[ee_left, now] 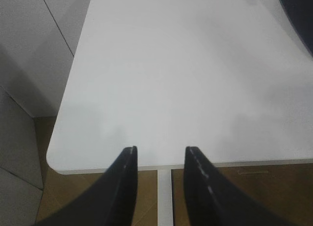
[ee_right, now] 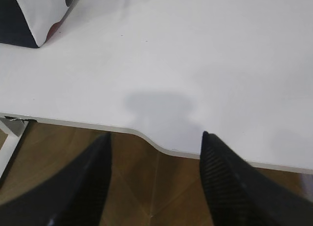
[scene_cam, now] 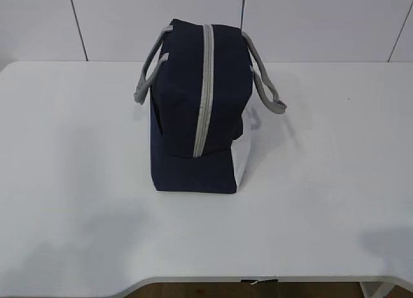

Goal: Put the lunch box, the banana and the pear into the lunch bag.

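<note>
The navy lunch bag point(scene_cam: 200, 111) stands in the middle of the white table point(scene_cam: 77, 201), its grey zipper strip point(scene_cam: 204, 91) running closed over the top and a grey handle drooping on each side. A dark corner of the lunch bag point(ee_left: 299, 13) shows at the top right of the left wrist view, and its white side panel point(ee_right: 41, 13) at the top left of the right wrist view. My left gripper point(ee_left: 160, 150) hangs open and empty over the table's near left edge. My right gripper point(ee_right: 155, 135) is open and empty over the near right edge. Lunch box, banana and pear are out of view.
The table's near edge point(ee_right: 146, 135) curves inward below the right gripper, with brown wooden floor point(ee_right: 151, 187) beneath. A white table leg point(ee_left: 164, 196) shows between the left fingers. A grey panelled wall point(scene_cam: 129, 20) runs behind the table.
</note>
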